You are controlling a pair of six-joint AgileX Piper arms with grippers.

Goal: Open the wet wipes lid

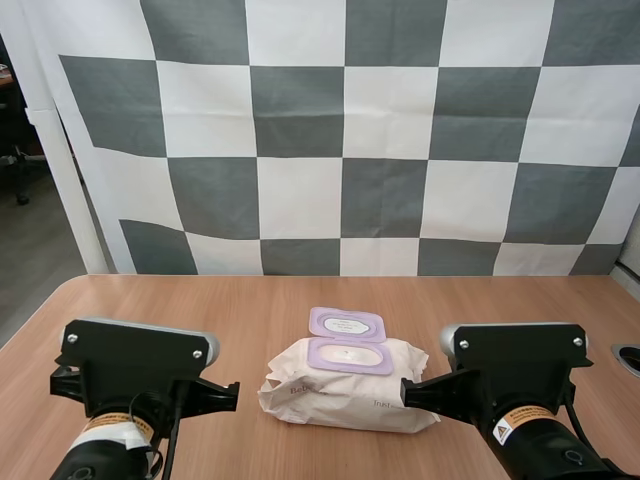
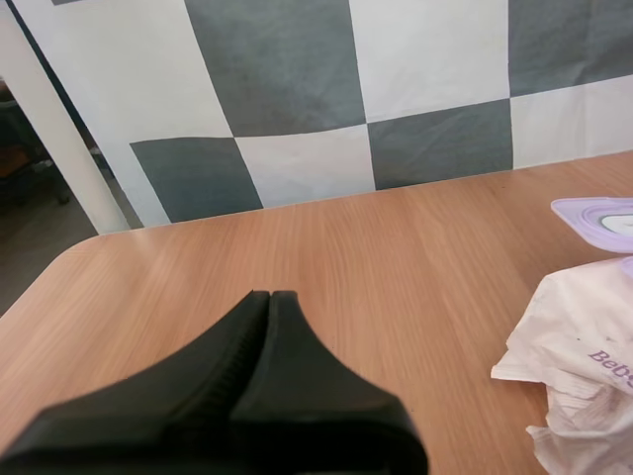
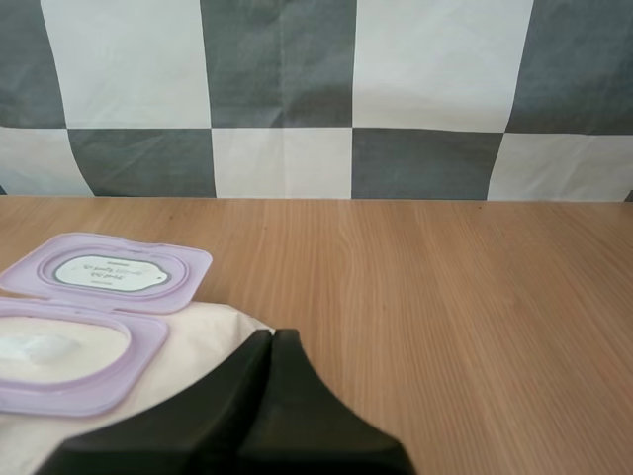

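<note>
White wipes pack (image 1: 340, 395), lid (image 1: 347, 325) open, between left tool (image 2: 269, 295) and right tool (image 3: 274, 334)

The pack of wet wipes (image 1: 340, 395) has purple lettering on its near left face that begins "Beb"; the rest is lost in the folds. Faint print on its near right face begins "Insta", and the remainder is unreadable. The open lid (image 1: 347, 325) bears a white oval label with small print, not legible. A yellow sticker (image 1: 520, 422) on the right arm shows a warning triangle; its text is too small to read.
</note>
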